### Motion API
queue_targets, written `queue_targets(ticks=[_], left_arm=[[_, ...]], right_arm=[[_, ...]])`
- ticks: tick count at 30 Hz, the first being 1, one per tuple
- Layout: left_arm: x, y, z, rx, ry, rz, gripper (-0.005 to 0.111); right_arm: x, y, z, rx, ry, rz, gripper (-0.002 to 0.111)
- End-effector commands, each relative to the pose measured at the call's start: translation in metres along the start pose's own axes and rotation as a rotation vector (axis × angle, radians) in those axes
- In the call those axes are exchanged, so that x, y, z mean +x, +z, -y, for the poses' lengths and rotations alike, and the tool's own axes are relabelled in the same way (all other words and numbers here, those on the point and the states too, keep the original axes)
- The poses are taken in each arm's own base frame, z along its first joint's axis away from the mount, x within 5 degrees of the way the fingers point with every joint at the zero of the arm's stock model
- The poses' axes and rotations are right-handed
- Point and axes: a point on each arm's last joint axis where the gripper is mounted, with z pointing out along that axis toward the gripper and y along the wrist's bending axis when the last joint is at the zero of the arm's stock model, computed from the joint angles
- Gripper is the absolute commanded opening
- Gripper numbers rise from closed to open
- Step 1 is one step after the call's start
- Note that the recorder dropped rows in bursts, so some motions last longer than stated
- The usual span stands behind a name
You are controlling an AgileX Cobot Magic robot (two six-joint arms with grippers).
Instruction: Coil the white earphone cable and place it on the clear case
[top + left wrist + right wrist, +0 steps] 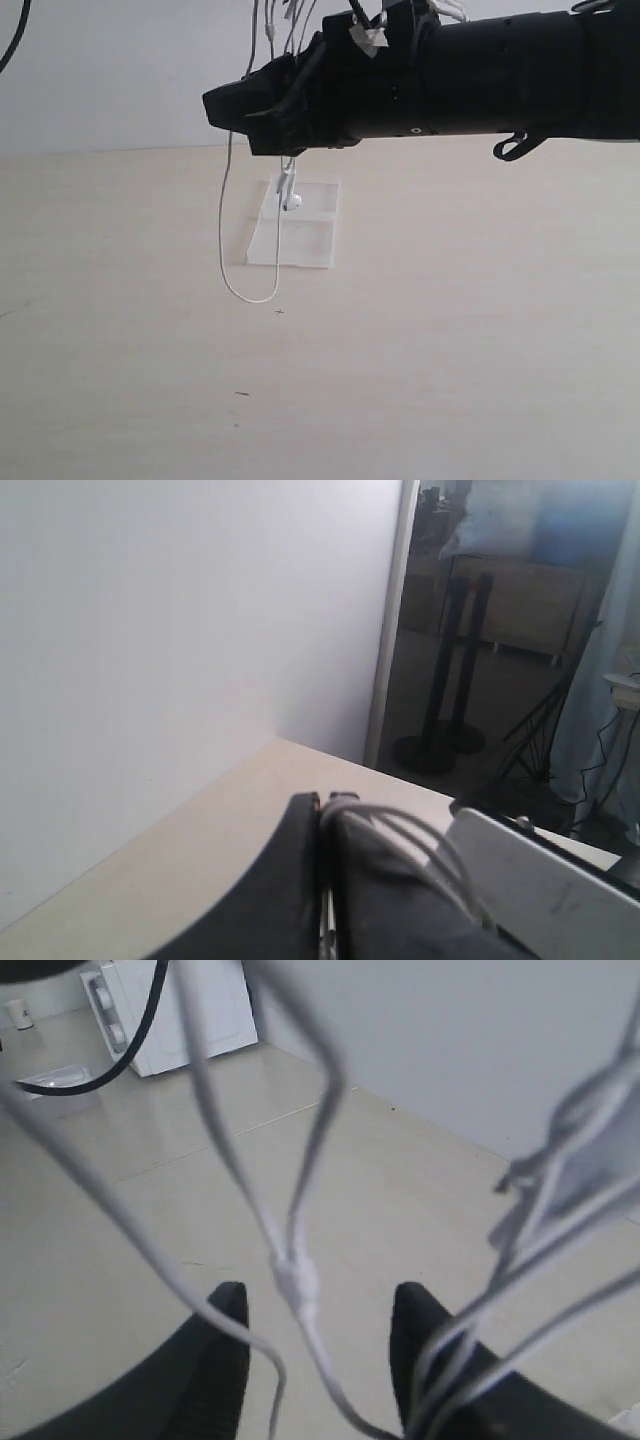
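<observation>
White earphone cable [296,1285], dangling between right claw [320,1302] fingers

White earphone cable [221,240] aloft in loop; clear case [305,240] flat

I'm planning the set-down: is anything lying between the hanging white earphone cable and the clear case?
Nothing visible does. The white earphone cable hangs free, its earbud apparently just above the clear case, and nothing else lies on the case.
</observation>
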Motion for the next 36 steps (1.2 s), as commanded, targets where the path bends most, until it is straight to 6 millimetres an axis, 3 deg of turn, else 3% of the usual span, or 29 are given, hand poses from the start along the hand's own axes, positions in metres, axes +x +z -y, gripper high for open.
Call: queue_targets(ticks=[1,2,3,27,36], left_arm=[[-0.002,0.001,0.003,0.017,-0.015,0.011,0.000],[-0.003,0.000,0.003,0.018,-0.014,0.012,0.000],[-0.003,0.000,0.003,0.012,-0.008,0.014,0.000],[-0.017,-0.013,0.009,-0.005,0.048,0.053,0.000],[-0.017,-0.013,0.009,-0.005,0.048,0.053,0.000]], right_arm=[[-0.002,0.000,0.004,0.029,0.033,0.003,0.008],[-0.002,0.000,0.004,0.031,0.034,0.002,0.000],[-0.002,0.000,0.004,0.036,0.035,0.002,0.000],[-0.001,0.000,0.008,0.075,0.045,-0.004,0.000],[-0.002,0.000,0.004,0.029,0.037,0.003,0.021]])
